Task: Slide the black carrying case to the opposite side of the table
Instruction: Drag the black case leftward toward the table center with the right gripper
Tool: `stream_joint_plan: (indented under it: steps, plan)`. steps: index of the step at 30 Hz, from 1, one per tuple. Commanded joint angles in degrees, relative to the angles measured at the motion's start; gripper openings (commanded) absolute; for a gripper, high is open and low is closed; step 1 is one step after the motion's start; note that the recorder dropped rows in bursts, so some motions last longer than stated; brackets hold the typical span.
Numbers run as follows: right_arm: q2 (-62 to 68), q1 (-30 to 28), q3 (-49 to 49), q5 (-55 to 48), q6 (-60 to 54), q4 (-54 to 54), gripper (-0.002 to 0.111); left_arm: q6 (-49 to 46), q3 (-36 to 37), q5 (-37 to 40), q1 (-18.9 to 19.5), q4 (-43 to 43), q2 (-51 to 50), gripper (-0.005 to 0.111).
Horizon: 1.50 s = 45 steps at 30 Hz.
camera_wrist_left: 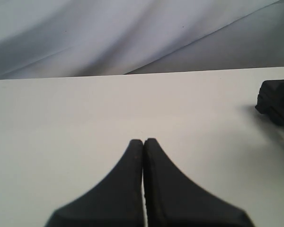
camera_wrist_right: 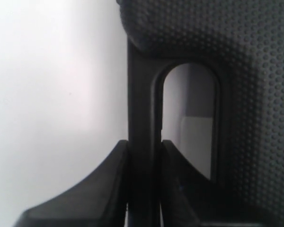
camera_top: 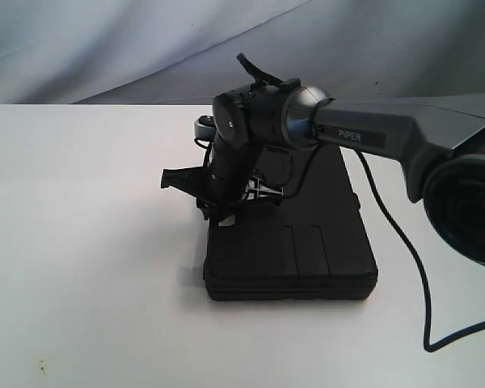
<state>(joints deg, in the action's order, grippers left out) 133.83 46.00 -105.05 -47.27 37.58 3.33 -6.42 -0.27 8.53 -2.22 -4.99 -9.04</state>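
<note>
Broadly, the white table (camera_top: pixel 81 242) fills most of the exterior view, with a grey draped backdrop (camera_top: pixel 105 40) hanging behind its far edge. The black carrying case (camera_top: pixel 307 250) lies flat near the middle of the table, a little to the right, its long side running away from the camera. The right arm (camera_top: pixel 372 133), marked PiPER, reaches in from the right and crosses above the far half of the case. Its black cable (camera_top: pixel 412 259) loops down over the tabletop just to the right of the case. To the left of the case the surface lies wide and bare out to the edge of the view, apart from a few small specks (camera_top: pixel 40 368) near the front corner. Bare table also shows in front of the case and behind it up to the far edge. The right gripper (camera_top: pixel 222 210) points down at the middle of the left side of the case. In its wrist view the right gripper (camera_wrist_right: pixel 143 144) pinches the upright bar of the case's handle (camera_wrist_right: pixel 142 94), one of its fingers (camera_wrist_right: pixel 109 189) on each side of the bar and touching it. The left gripper (camera_wrist_left: pixel 143 140) hovers over bare table with its tips pressed together and nothing between them. A dark shape (camera_wrist_left: pixel 277 101) sits at the edge of that view, too cropped to name.
</note>
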Motion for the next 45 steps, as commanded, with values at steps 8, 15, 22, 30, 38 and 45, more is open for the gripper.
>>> stream_joint_plan:
  steps: [8,15,22,30,38,45]
  plan:
    - [-0.6,0.5,-0.7,3.4,1.9,-0.3,0.0,0.2,0.3,-0.8,0.1,0.0,0.4,0.0]
    - [0.5,0.9,-0.7,3.3,1.6,-0.3,0.0,0.2,0.3,-0.8,0.1,0.0,0.4,0.0]
    - [0.5,0.9,-0.7,4.1,0.9,-0.3,0.0,0.2,0.3,-0.8,0.1,0.0,0.4,0.0]
    - [0.5,0.9,-0.7,5.2,-0.4,-0.3,0.005,0.2,0.3,-0.8,0.1,0.0,0.4,0.0]
    - [0.5,0.9,-0.7,4.3,-0.1,-0.1,0.027,0.2,0.3,-0.8,0.1,0.0,0.4,0.0]
    - [0.3,0.9,-0.7,3.3,0.4,-1.5,0.027,0.2,0.3,-0.8,0.1,0.0,0.4,0.0]
